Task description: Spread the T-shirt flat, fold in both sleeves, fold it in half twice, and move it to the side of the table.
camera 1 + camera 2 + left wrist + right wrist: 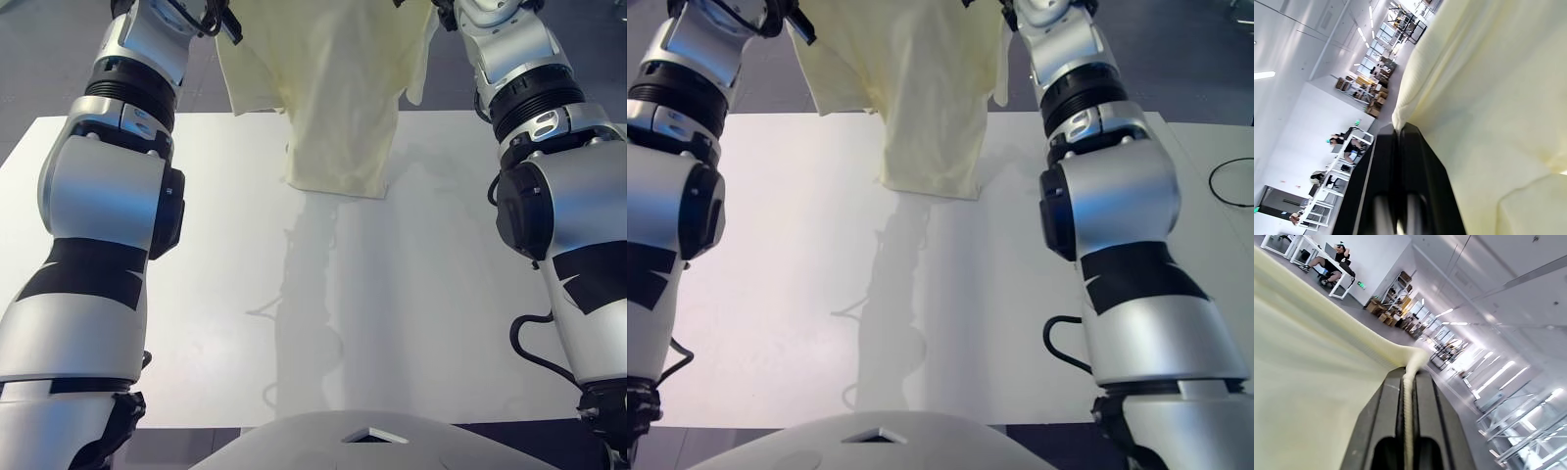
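Observation:
A pale yellow T-shirt [338, 98] hangs in the air over the far half of the white table [411, 294]. Its lower hem dangles just above the tabletop. Both arms are raised high at the far side, one at each top corner of the cloth. In the left wrist view my left gripper [1399, 131] is shut on the T-shirt's edge [1415, 98]. In the right wrist view my right gripper [1408, 373] is shut on a rolled edge of the T-shirt [1409, 357], which passes between its black fingers [1386, 401].
The white table spreads from the near edge to under the shirt, with grey floor [39, 59] beyond it. A black cable loop [1232, 181] lies on a surface off the table's right side.

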Available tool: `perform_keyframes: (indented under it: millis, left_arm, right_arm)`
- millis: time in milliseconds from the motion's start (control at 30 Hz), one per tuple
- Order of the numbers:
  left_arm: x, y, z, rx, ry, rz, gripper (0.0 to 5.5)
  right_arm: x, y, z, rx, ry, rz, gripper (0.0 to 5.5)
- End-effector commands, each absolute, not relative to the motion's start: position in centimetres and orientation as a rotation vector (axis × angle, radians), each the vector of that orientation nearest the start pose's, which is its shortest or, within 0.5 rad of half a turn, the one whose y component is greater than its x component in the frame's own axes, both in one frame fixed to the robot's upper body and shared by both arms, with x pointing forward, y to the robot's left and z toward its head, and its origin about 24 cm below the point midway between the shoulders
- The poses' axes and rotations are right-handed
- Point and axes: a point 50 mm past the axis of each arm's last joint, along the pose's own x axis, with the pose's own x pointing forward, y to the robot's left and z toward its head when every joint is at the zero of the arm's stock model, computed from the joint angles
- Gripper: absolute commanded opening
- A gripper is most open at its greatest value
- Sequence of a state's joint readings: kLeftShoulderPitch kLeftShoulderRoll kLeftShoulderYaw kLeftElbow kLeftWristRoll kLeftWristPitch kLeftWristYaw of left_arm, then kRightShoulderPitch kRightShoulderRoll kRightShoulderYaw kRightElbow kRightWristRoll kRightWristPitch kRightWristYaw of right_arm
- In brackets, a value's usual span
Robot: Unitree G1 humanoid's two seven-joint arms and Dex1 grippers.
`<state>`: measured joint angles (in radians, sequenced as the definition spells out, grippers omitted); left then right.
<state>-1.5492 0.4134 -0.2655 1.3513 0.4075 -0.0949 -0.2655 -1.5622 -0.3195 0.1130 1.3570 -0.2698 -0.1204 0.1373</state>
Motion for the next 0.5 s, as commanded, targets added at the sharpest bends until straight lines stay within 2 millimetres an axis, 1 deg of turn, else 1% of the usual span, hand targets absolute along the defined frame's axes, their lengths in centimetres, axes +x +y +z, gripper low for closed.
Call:
perform_keyframes:
  millis: [33, 133, 267, 367, 433, 500]
  left_arm:
    - [42.7, 19.0, 31.1, 1.038, -0.122, 0.008, 0.00]
    - [42.5, 19.4, 32.0, 1.056, -0.160, 0.065, 0.00]
    - [42.2, 19.4, 33.4, 1.130, -0.211, 0.116, 0.00]
    - [42.0, 19.5, 34.3, 1.179, -0.239, 0.154, 0.00]
    - [41.9, 19.7, 34.7, 1.198, -0.251, 0.169, 0.00]
    - [41.8, 19.8, 34.7, 1.210, -0.248, 0.158, 0.00]
  right_arm:
    - [42.7, -16.0, 32.4, -0.729, -0.304, -0.014, 0.00]
    - [42.6, -16.0, 32.8, -0.757, -0.327, -0.032, 0.00]
    - [42.5, -16.1, 33.3, -0.780, -0.347, -0.032, 0.00]
    - [42.2, -16.3, 34.2, -0.831, -0.377, -0.053, 0.00]
    - [42.1, -16.3, 34.6, -0.846, -0.391, -0.049, 0.00]
    - [42.1, -16.1, 34.7, -0.849, -0.399, -0.029, 0.00]
